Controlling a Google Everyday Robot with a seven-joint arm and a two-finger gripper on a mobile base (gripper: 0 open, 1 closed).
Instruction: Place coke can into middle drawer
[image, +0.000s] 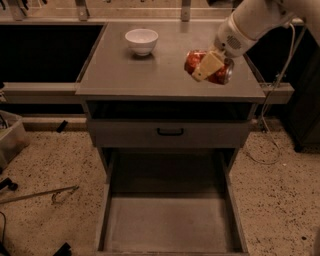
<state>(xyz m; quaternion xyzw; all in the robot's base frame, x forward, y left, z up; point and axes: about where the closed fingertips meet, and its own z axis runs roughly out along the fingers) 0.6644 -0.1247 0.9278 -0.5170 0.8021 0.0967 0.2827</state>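
My gripper is shut on the coke can, a red can with silver ends held on its side in the air above the right front part of the cabinet top. A pale finger crosses the can's front. The white arm comes in from the upper right. The middle drawer is pulled out wide below, a grey tray with a bare floor and low side walls. It lies well below and in front of the can.
A white bowl stands at the back of the cabinet top. A closed grey drawer front with a black handle sits above the open drawer. A cable hangs at the right; a metal rod lies on the speckled floor at left.
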